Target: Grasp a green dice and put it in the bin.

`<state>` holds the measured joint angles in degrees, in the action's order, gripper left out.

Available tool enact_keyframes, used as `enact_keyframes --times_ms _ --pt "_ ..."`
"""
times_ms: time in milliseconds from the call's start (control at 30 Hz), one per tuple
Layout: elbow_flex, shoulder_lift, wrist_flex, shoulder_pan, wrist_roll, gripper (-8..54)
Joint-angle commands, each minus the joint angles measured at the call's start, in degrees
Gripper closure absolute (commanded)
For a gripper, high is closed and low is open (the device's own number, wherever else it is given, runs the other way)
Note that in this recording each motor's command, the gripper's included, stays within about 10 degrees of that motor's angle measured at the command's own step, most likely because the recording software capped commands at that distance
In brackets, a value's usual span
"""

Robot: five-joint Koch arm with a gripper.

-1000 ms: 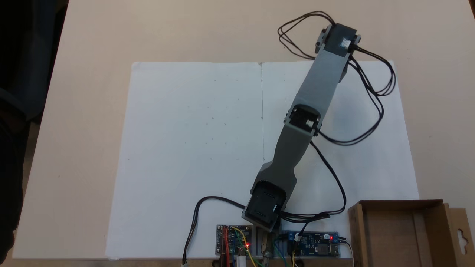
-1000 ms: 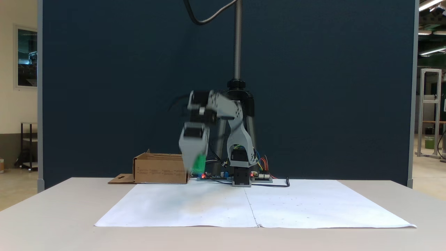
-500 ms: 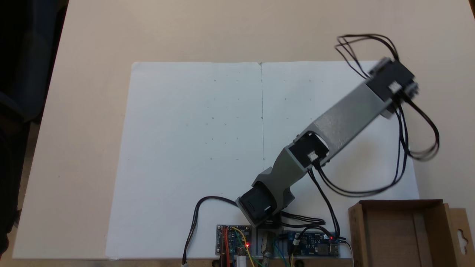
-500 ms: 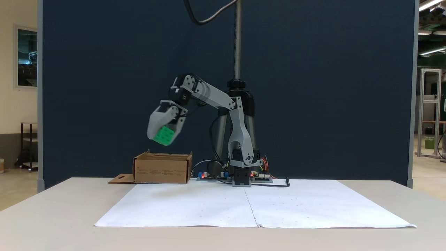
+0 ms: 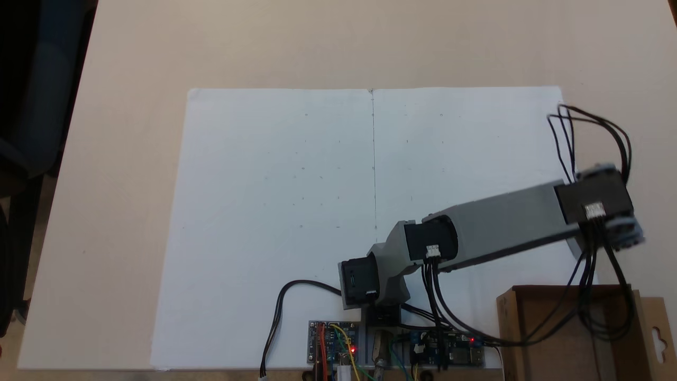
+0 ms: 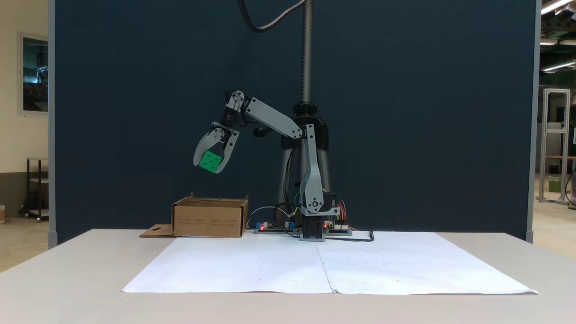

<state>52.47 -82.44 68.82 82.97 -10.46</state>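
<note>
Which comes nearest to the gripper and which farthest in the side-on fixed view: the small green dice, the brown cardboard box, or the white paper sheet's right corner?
1. The small green dice: held between the jaws of the gripper, in the air.
2. The brown cardboard box: on the table, below the gripper.
3. The white paper sheet's right corner: far right, at the front of the table.

In a fixed view from above, the shallow brown cardboard box is running off the bottom edge, and black cables are crossing its interior. The grey arm's wrist motor block is hiding whatever hangs below it and is looking slightly blurred. The small circuit boards are lying just above the bottom edge.
</note>
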Motion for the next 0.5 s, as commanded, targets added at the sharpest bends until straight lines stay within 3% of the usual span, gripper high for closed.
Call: enact_keyframes --times_ms 0,467 --pt "-0.8 -3.4 4.6 4.3 1.0 33.4" --pt "0.5 3.9 0.9 17.4 -6.5 33.4"
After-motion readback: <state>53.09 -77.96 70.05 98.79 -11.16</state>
